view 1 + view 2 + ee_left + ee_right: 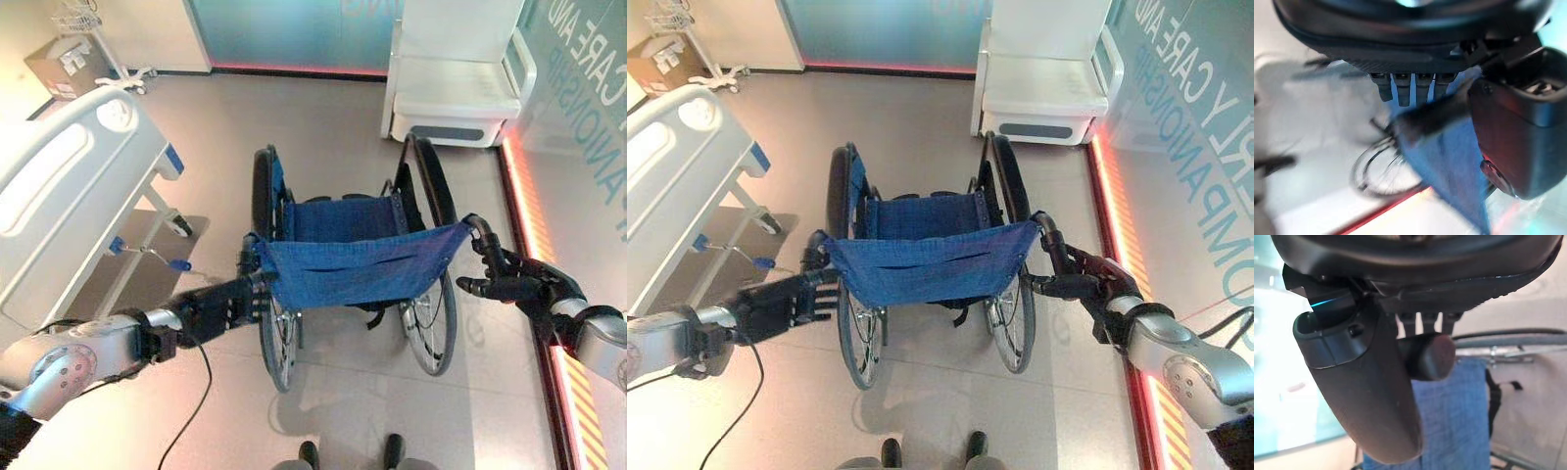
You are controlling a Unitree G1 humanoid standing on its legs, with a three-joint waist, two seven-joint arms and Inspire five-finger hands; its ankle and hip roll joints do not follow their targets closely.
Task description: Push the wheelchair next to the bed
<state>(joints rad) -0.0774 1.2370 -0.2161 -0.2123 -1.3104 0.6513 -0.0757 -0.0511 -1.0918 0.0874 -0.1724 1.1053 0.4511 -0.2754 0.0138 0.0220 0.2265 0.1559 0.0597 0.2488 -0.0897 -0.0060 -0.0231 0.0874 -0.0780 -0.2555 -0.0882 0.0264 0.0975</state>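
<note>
Your left hand (pixel 217 311) reaches forward from a nearly level arm, fingers spread open beside the left push handle (pixel 1432 116) of the wheelchair (pixel 355 257). Your right hand (pixel 509 279) comes in from the other side, wrist bent inward, fingers and thumb open beside the right push handle (pixel 1427 355). The wheelchair stands straight ahead of you, its blue fabric back facing you and big wheels on both sides. The bed (pixel 61 191), white with a moulded end panel, lies left of the wheelchair, apart from it. A white bench seat (pixel 458 83) stands beyond the wheelchair by the far wall. Large pale lettering runs along the glass wall (pixel 1205 127) right of the wheelchair. A cardboard box (pixel 61 65) sits beyond the bed.
</note>
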